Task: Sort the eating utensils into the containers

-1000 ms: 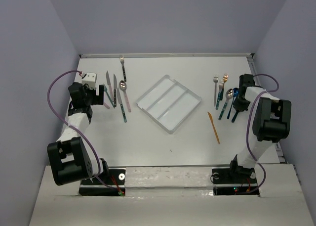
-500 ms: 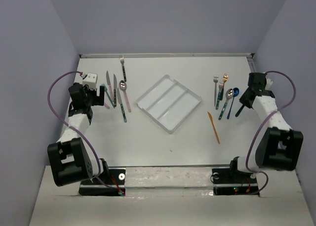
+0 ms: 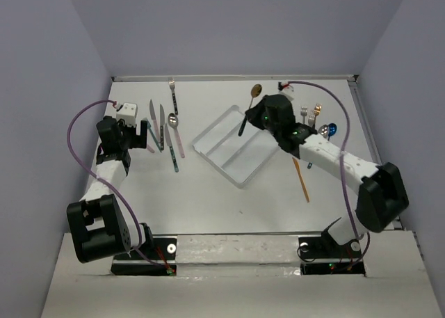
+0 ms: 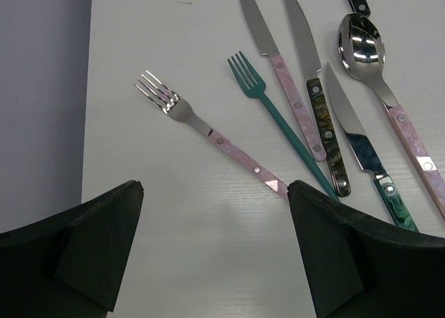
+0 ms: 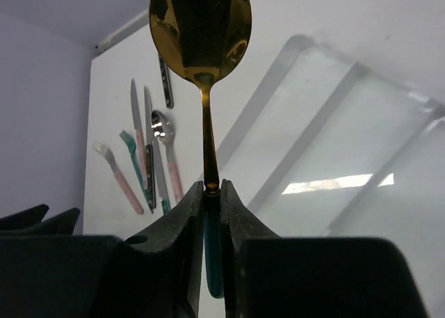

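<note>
My right gripper (image 3: 261, 116) is shut on a spoon (image 3: 255, 91) with a gold bowl and a teal handle. It holds the spoon in the air over the far corner of the clear three-compartment tray (image 3: 243, 159). In the right wrist view the spoon (image 5: 201, 26) points up from my shut gripper (image 5: 211, 190), with the tray (image 5: 348, 144) to the right. My left gripper (image 3: 142, 133) is open and empty, low beside the left group of utensils (image 3: 165, 133). In the left wrist view my gripper (image 4: 212, 193) stands just short of a pink-handled fork (image 4: 208, 133).
Beside that fork lie a teal fork (image 4: 274, 116), three knives (image 4: 313, 88) and a pink-handled spoon (image 4: 389, 102). One fork (image 3: 173, 95) lies further back. Right of the tray lie forks and spoons (image 3: 316, 123) and an orange knife (image 3: 301, 180).
My right arm has swung left from the right group of utensils to above the tray, lifting the gold-bowled spoon with it. My left arm has not moved.
</note>
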Robot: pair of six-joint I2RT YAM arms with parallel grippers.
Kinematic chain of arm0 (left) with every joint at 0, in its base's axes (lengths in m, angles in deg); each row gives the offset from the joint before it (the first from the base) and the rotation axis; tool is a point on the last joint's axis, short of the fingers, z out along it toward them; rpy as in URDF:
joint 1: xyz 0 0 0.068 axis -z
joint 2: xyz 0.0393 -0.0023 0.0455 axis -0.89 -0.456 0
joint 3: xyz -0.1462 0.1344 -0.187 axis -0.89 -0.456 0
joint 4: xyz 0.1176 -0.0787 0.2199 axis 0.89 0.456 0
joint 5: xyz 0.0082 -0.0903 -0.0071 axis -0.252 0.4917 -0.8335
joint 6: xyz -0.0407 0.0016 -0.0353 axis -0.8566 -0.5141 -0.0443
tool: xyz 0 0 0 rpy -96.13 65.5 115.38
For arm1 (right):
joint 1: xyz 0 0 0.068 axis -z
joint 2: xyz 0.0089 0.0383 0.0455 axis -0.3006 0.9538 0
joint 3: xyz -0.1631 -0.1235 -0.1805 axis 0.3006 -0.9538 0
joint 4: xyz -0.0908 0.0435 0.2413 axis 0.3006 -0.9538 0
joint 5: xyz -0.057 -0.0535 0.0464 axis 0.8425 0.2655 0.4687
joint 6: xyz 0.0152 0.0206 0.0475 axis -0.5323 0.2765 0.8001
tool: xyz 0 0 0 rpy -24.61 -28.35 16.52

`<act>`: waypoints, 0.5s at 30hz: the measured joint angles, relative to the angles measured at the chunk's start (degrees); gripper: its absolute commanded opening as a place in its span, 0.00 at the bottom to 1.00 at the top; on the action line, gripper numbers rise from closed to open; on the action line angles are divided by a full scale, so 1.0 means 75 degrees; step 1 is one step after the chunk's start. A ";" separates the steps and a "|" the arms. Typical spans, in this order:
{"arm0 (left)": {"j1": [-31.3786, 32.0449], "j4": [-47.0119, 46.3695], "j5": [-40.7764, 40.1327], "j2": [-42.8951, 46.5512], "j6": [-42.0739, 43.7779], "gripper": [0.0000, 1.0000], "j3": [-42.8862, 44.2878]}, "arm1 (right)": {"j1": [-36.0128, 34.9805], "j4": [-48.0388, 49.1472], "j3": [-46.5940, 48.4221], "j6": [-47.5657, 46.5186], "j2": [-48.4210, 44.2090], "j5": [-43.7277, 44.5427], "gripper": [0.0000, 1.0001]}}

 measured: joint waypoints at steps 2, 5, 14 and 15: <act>0.0000 0.0000 -0.0020 0.0003 0.0003 0.99 -0.0006 | -0.0463 0.0315 0.0382 0.0350 0.0959 -0.0096 0.00; 0.0000 -0.0003 -0.0061 0.0006 0.0023 0.99 -0.0029 | -0.0787 0.0618 0.1090 0.1008 0.2253 -0.0443 0.00; 0.0000 -0.0047 -0.0195 0.0017 0.0096 0.99 -0.0195 | -0.0784 0.0822 0.1845 0.2999 0.3602 -0.0903 0.00; 0.0000 -0.0050 -0.0198 0.0017 0.0111 0.99 -0.0204 | -0.0775 0.0819 0.1856 0.3142 0.3649 -0.0918 0.00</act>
